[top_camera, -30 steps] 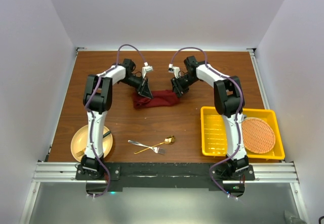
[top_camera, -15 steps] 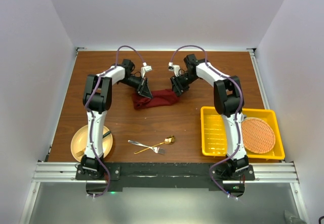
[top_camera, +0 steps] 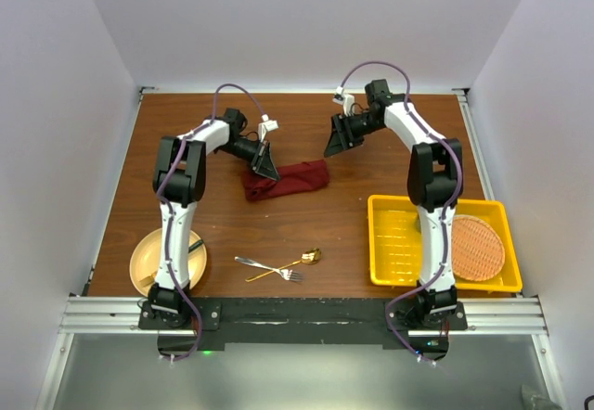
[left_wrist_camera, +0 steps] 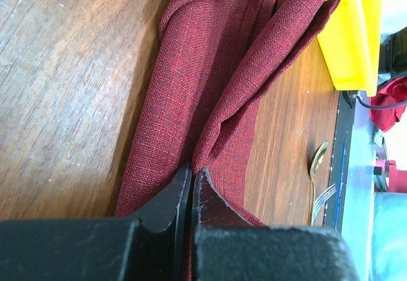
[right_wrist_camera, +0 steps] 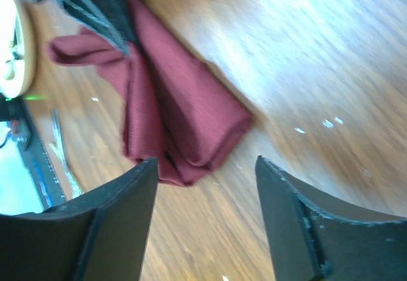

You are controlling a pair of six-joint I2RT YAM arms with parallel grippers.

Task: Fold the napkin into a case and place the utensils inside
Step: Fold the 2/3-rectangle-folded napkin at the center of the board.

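Observation:
The maroon napkin lies crumpled and loosely folded on the wooden table, its folds showing in the left wrist view and the right wrist view. My left gripper is shut on the napkin's left end, its jaws pinching the cloth. My right gripper is open and empty, apart from the napkin, behind and right of its right end. The silver fork and gold spoon lie crossed near the table's front edge.
A yellow tray stands at the front right, with the round orange woven mat in its right part. A tan plate with dark-handled cutlery sits at the front left. White walls enclose the table.
My right gripper has let go of the napkin's right end, opened, and moved back and to the right. The left gripper still holds the left end.

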